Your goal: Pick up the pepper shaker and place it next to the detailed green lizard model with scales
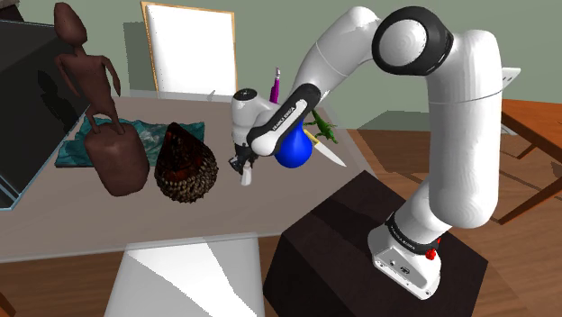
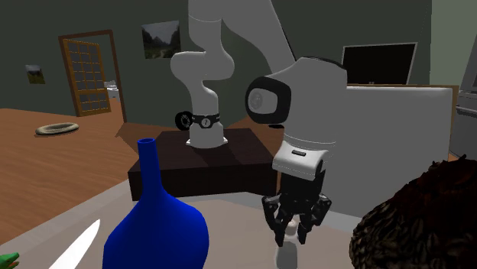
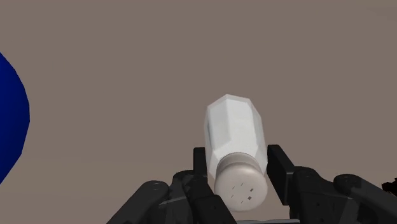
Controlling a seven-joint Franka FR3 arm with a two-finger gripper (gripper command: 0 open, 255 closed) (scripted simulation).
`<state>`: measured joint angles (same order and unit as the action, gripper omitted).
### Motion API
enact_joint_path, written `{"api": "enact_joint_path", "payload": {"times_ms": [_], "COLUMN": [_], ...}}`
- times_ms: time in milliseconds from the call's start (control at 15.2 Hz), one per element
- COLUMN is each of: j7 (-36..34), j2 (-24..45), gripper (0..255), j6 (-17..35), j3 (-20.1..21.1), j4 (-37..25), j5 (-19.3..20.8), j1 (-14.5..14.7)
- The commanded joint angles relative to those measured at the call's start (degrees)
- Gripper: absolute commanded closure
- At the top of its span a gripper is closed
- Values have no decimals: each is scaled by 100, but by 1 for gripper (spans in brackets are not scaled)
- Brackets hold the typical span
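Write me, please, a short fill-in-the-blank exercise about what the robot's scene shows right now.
1. The pepper shaker is clasped between the two black ___ of the end effector.
2. The vase standing near the shaker is ___ in colour.
3. The lizard model on the table is ___ in colour.
4. The shaker's cap is dotted with small ___.

Missing words: fingers; blue; green; holes.
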<state>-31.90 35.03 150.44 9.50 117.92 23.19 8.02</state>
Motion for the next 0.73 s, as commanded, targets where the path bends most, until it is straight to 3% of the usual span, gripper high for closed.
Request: {"api": "enact_joint_path", "payload": {"times_ms": [0,660], "j7": [45,298], "j2": [-128,-802], "gripper": [255,255], "j6": [-90,-602], "j3": [47,286], "j4": [38,189], "j5": [-49,-344], "j1": [-36,-209]}}
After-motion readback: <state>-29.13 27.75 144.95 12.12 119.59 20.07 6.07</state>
